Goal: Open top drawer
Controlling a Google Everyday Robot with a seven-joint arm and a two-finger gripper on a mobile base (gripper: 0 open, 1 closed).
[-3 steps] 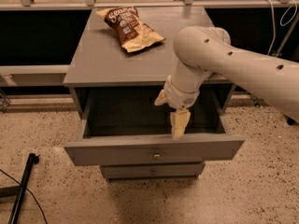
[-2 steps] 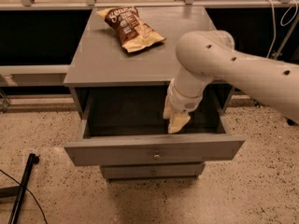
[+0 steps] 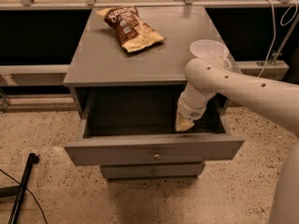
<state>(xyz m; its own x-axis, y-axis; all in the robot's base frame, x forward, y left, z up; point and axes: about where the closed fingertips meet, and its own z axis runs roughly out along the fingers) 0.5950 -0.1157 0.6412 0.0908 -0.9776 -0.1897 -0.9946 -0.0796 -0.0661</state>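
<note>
The top drawer (image 3: 154, 149) stands pulled well out of the grey cabinet (image 3: 140, 59), its flat grey front facing me with a small round knob (image 3: 156, 156) at centre. Its inside looks dark and bare. My gripper (image 3: 184, 123) hangs over the right part of the open drawer, behind the front panel and apart from the knob. The white arm (image 3: 233, 85) comes in from the right and hides the drawer's right rear corner.
A brown and yellow chip bag (image 3: 131, 28) lies at the back of the cabinet top, and a clear plastic cup (image 3: 209, 49) stands at its right edge beside my arm. A narrower drawer (image 3: 152, 171) sits below. A black pole (image 3: 21, 190) lies on the speckled floor at left.
My arm has swung to the right, uncovering the clear cup on the cabinet top. The gripper stays over the drawer's right side. The drawer is as far out as before.
</note>
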